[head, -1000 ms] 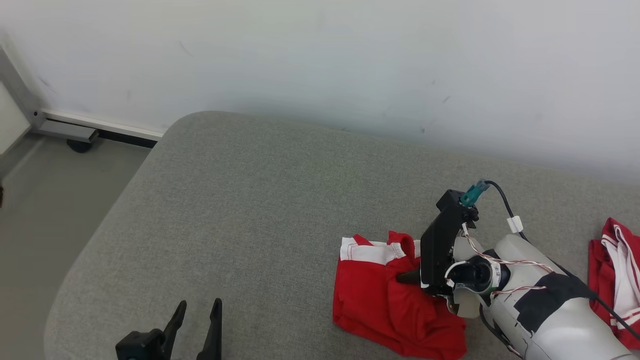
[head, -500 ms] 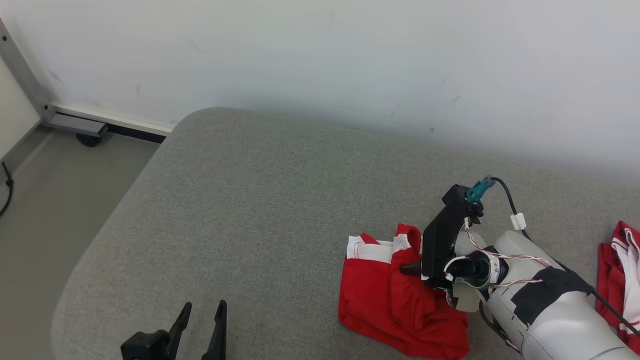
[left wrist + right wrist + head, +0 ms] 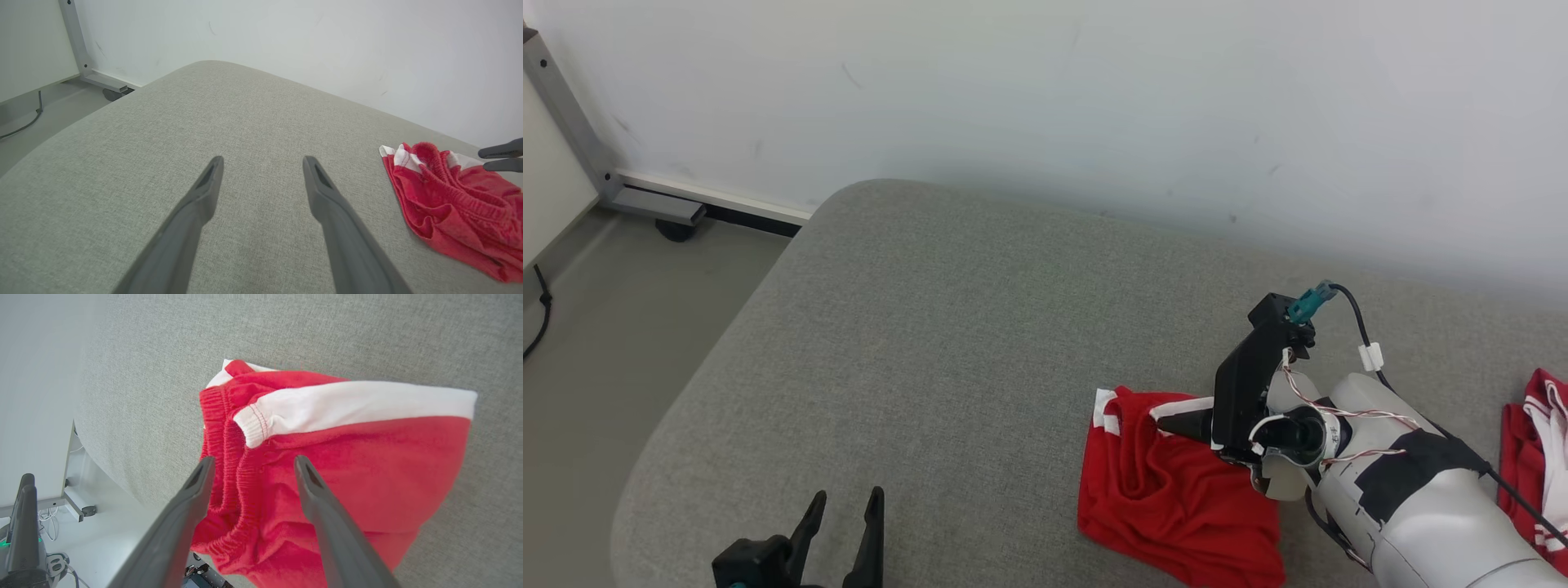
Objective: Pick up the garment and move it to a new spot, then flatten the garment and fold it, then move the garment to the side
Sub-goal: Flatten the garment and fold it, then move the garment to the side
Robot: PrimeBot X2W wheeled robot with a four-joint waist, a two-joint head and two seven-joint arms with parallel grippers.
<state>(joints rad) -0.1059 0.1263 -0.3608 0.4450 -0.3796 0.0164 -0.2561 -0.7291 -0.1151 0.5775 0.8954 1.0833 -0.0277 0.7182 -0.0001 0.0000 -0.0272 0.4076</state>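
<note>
The garment (image 3: 1168, 490) is a pair of red shorts with a white side stripe, lying crumpled on the grey cushion (image 3: 947, 327) toward its front right. My right gripper (image 3: 1170, 425) hovers low over the garment's upper edge. In the right wrist view the right gripper (image 3: 254, 461) stands open, its fingers straddling the elastic waistband of the garment (image 3: 347, 465) without pinching it. My left gripper (image 3: 847, 500) is open at the lower left, far from the cloth. The left wrist view has the left gripper (image 3: 263, 160) over bare cushion and the garment (image 3: 445, 196) off to the right.
Another red and white piece of clothing (image 3: 1539, 441) lies at the cushion's right edge. A white wall runs behind the cushion. Floor and a grey metal frame foot (image 3: 654, 204) are at the left, past the rounded cushion corner.
My right gripper has opened and let go of the garment; the raised waistband fold has dropped flatter onto the cushion. The head camera has shifted slightly. The left gripper is unchanged.
</note>
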